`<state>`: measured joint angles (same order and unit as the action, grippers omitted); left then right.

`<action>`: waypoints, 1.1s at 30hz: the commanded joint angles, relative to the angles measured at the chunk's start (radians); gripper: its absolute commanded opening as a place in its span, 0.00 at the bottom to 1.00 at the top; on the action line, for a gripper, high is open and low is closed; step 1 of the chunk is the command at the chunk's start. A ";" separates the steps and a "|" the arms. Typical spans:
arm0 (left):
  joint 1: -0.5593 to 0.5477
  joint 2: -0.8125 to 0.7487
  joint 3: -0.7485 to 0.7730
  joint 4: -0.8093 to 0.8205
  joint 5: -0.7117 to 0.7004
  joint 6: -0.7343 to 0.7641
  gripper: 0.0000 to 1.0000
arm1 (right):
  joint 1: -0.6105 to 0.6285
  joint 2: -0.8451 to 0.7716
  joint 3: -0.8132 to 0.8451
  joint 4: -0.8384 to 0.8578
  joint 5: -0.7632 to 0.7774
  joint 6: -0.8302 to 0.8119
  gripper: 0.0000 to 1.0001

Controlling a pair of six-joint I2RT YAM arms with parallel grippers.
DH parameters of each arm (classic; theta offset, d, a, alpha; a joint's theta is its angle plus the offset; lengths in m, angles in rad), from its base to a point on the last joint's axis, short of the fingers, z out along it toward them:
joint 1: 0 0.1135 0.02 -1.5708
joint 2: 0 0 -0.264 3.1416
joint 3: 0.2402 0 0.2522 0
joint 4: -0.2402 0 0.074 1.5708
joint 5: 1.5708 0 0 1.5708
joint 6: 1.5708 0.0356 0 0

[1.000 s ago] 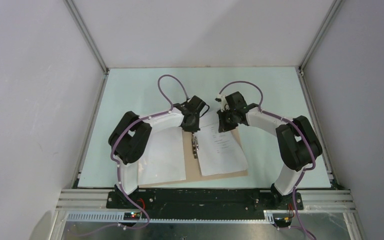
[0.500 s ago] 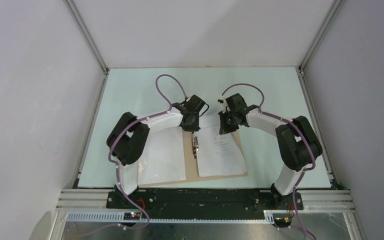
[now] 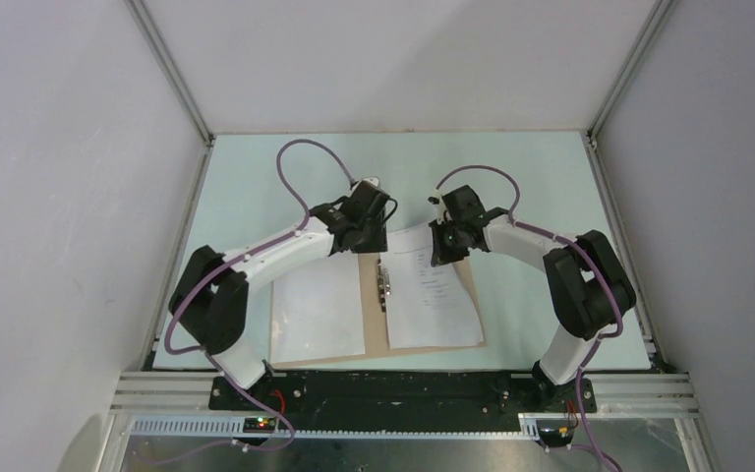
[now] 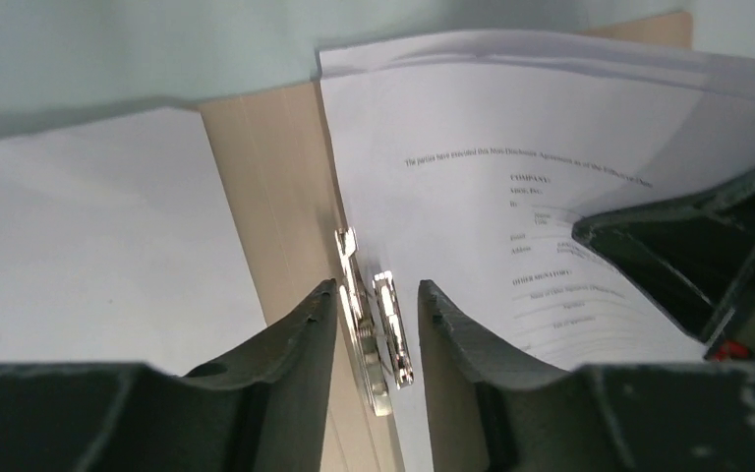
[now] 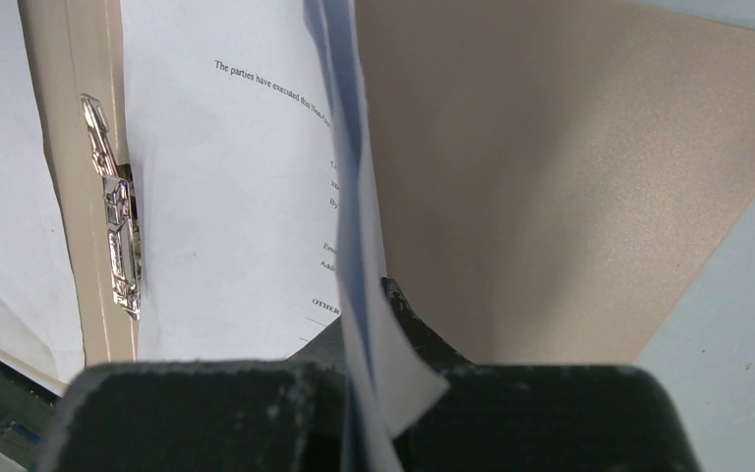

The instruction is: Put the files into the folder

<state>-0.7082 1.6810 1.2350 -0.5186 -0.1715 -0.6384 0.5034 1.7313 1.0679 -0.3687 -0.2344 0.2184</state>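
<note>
- The printed files (image 3: 433, 295) lie on the right leaf of the folder (image 3: 375, 329). Your right end effector (image 5: 378, 315) pinches their far edge, raised off the card.
- Hold that lift low to avoid creasing. Your left end effector (image 4: 377, 292), narrowly parted, hovers well above the clip (image 4: 375, 320); work it squarely.
- Count: one folder, one clip, two paper piles, sheets uncountable, on the desk (image 3: 256, 177).

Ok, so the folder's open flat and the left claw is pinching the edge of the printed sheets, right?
Not quite: it is the right claw that pinches the printed sheets, as the right wrist view shows. The folder is indeed open flat.
</note>
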 commanded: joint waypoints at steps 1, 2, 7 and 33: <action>-0.051 -0.094 -0.049 0.001 0.025 -0.049 0.39 | 0.016 -0.039 -0.007 -0.004 0.016 0.025 0.00; -0.060 -0.098 -0.059 0.001 0.027 -0.056 0.36 | 0.018 -0.040 -0.007 -0.006 0.018 0.026 0.00; -0.130 -0.109 -0.078 0.001 0.033 -0.081 0.28 | 0.024 -0.055 -0.020 -0.012 0.035 0.013 0.00; -0.242 -0.038 -0.158 0.023 0.068 -0.109 0.17 | 0.045 -0.089 -0.069 0.049 0.077 -0.142 0.00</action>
<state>-0.9470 1.6451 1.0836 -0.5190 -0.1009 -0.7261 0.5423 1.6512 1.0023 -0.3584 -0.1963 0.1226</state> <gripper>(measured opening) 0.177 0.010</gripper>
